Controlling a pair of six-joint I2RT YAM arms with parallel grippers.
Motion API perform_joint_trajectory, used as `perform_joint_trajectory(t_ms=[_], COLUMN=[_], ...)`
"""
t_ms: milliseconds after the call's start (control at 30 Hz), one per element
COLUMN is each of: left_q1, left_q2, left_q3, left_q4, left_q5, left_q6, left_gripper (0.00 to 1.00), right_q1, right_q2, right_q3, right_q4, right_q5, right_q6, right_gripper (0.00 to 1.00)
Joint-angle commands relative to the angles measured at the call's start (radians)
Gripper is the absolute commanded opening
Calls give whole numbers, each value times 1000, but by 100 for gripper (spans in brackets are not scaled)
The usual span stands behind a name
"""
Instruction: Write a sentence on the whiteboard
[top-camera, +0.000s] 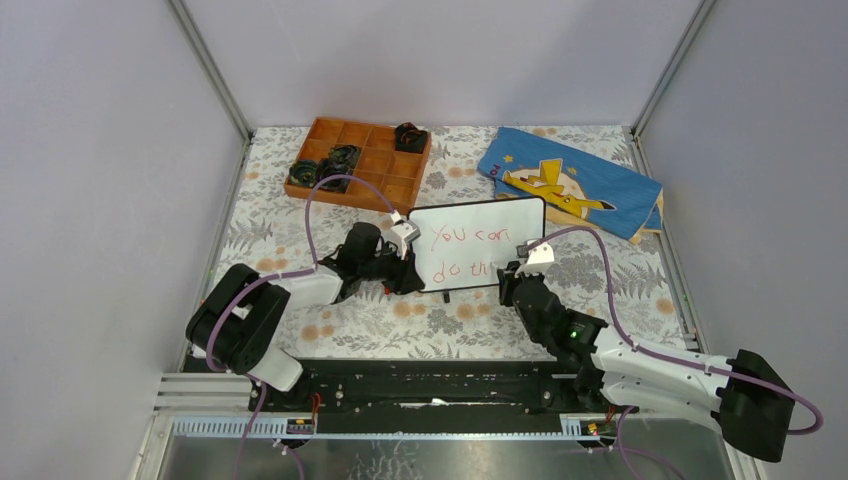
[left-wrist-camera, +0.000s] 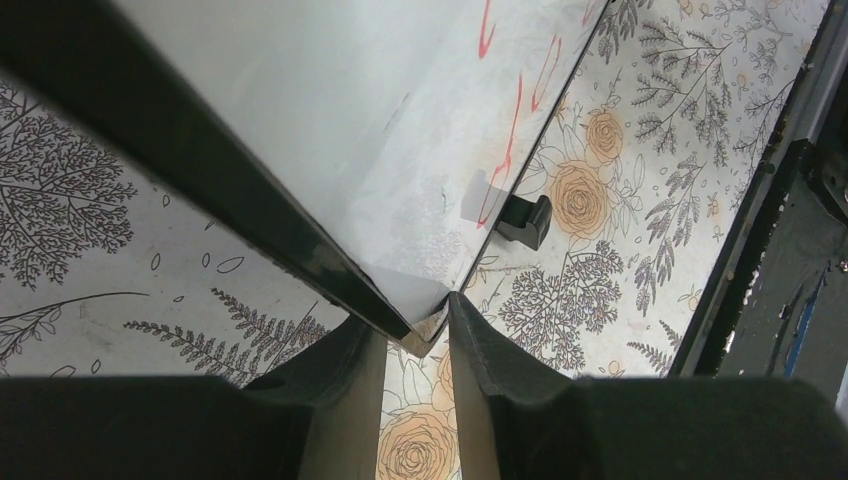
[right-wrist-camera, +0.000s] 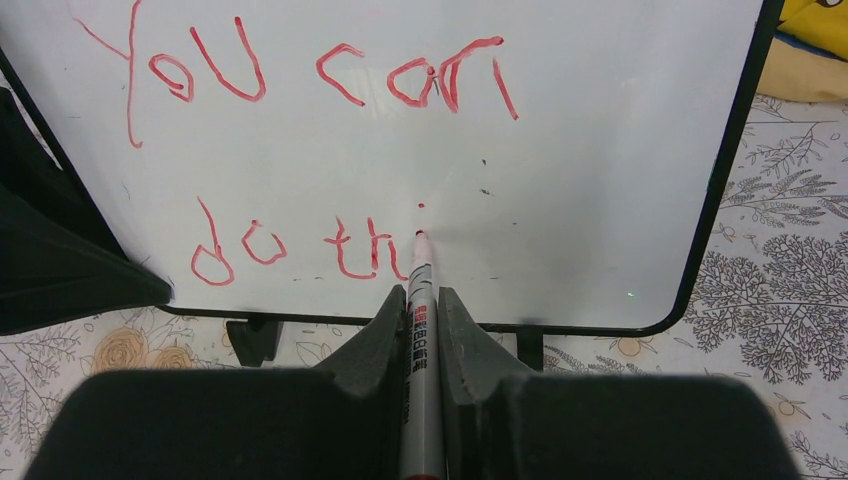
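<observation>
Two red lines of the sentence (right-wrist-camera: 345, 252) read "You can" and "do thi" on the whiteboard (top-camera: 478, 245). It stands upright on its feet on the floral counter (top-camera: 440, 322) between the two arms, nearer than the orange tray (top-camera: 358, 160) and the blue cloth (top-camera: 575, 180). The left gripper (left-wrist-camera: 418, 322) is clamped on the board's lower left frame corner, while the right gripper (right-wrist-camera: 421, 310) pinches a marker (right-wrist-camera: 417, 268) whose red tip sits at the board by the "i".

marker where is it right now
In the right wrist view the marker is clamped in the right end effector, centre bottom, its red tip at the whiteboard just right of the "th" on the lower line.
</observation>
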Motion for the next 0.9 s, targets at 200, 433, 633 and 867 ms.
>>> perform_joint_trajectory(t_ms=[200,433,633,867], left_q1=[-10,-12,-12,-14], left_q2=[-8,-7,-6,-6], left_q3=[15,16,16,16], left_q4=[-9,-10,-11,-14], left_q5=[-22,-24,-26,-28], left_q6=[27,30,30,30], left_gripper=[34,34,34,34], right_q1=[-8,-8,-8,-8], right_q2=[-29,-24,-32,-40], right_q3=[6,-5,-14,-31], right_q4=[-15,-25,-42,-60], right_q5=[25,4,-8,-22], right_q6=[1,15,29,57], right_gripper=[0,0,0,0])
